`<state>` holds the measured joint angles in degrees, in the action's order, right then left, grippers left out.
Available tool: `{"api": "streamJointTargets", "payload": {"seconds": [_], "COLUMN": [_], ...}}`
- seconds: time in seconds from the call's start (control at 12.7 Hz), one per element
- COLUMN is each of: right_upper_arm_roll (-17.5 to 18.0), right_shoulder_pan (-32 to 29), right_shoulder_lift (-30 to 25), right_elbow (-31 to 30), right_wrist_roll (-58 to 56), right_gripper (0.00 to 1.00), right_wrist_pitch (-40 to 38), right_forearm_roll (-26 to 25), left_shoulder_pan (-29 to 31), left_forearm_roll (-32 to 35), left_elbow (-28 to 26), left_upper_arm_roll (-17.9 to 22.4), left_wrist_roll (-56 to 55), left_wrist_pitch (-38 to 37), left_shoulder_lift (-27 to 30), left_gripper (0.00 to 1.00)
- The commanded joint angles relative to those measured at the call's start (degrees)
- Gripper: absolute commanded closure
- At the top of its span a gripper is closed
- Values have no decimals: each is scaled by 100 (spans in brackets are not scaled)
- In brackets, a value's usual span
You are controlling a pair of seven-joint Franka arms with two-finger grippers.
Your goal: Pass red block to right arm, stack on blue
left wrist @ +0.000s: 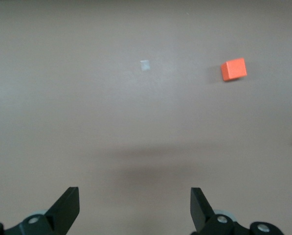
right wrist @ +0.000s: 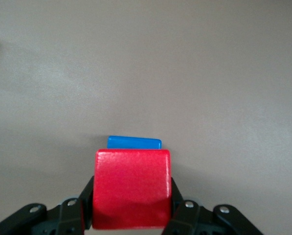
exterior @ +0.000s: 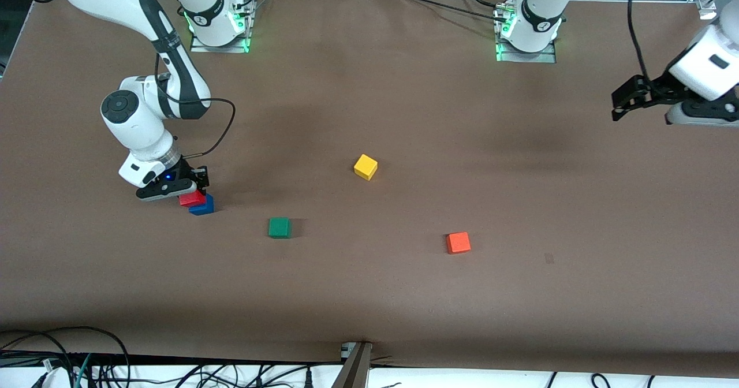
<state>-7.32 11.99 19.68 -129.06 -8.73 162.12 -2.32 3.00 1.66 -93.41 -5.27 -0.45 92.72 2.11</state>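
Note:
My right gripper (exterior: 194,194) is shut on the red block (exterior: 190,198) and holds it right over the blue cube (exterior: 203,206), toward the right arm's end of the table. I cannot tell whether the red block rests on the blue cube. In the right wrist view the red block (right wrist: 132,186) sits between the black fingers (right wrist: 82,203) and hides most of the blue cube (right wrist: 134,142). My left gripper (exterior: 620,104) is open and empty, up in the air over the left arm's end of the table. Its spread fingertips (left wrist: 67,200) show over bare table.
A green cube (exterior: 279,227), a yellow cube (exterior: 365,167) and an orange cube (exterior: 458,242) lie apart on the brown table. The orange cube also shows in the left wrist view (left wrist: 234,69), beside a small pale mark (left wrist: 145,64).

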Motion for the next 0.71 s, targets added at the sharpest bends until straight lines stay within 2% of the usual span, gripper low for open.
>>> {"api": "streamJointTargets", "payload": {"seconds": [0.0,0.08,0.32,0.63], "right_upper_arm_roll": [-33,-24,-33,-24], "right_shoulder_pan": [32,23,23,23], "right_shoulder_lift": [62,45,-192,-631], "right_elbow": [47,100,144,521], "right_wrist_roll": [83,48,-5,-14], "right_gripper": [16,0,0,0], "right_wrist_pitch": [65,39,-214,-1399], "right_forearm_roll": [-32,-41,-50,-67], "left_shoulder_pan": [280,280,272,271], "left_forearm_roll": [-226,-228,-220,-201], "left_elbow": [366,454,613,718], "left_upper_arm_roll": [-26,-26,-52,-88], "left_wrist_roll": [10,10,-25,36], "left_wrist_pitch": [-342,-343,-334,-299], "left_shoulder_lift": [-183,-219,-272,-342], "left_gripper": [0,0,0,0]}}
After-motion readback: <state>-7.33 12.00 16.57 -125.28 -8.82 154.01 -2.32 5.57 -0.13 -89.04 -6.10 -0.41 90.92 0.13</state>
